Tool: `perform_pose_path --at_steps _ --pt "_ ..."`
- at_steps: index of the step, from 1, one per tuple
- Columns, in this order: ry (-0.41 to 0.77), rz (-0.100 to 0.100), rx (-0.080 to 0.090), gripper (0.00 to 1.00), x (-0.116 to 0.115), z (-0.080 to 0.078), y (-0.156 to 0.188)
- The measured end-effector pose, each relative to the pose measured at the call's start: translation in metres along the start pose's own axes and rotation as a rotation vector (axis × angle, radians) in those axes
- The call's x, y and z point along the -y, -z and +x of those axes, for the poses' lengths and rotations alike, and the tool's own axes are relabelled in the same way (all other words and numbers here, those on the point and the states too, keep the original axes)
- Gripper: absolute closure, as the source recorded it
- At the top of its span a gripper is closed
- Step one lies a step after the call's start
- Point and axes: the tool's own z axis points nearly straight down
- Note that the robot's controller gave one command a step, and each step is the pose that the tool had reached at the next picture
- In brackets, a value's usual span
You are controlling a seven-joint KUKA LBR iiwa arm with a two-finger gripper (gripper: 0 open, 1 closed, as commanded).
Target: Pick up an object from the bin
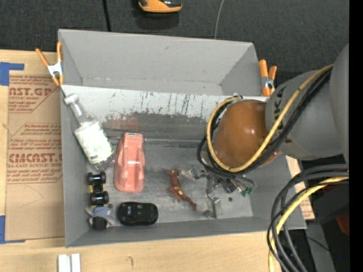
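Note:
My gripper (213, 204) hangs low over the bin floor at the front right, below the arm's orange dome. Just to its left lies a small brown toy figure (180, 189), stretched out slantwise on the floor, close beside the gripper and apart from it. Further left a pink plastic piece (129, 162) lies lengthwise. A black computer mouse (137, 213) rests near the front wall.
A clear bottle with a white label (91, 138) lies at the left wall. A small black-wheeled toy (97, 189) sits below it, with a dark bluish thing (98, 219) in the front left corner. The arm and its cables cover the bin's right side.

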Motion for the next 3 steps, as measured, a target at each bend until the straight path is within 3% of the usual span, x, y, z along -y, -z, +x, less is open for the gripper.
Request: perform_pose_path --at_steps 1,2,3 --pt "-0.044 -0.003 -0.007 0.0 -0.014 -0.022 -0.02" --pt "0.006 -0.002 -0.007 0.0 -0.014 -0.05 -0.013" --pt "0.096 0.005 0.003 1.0 -0.031 -0.082 -0.013"
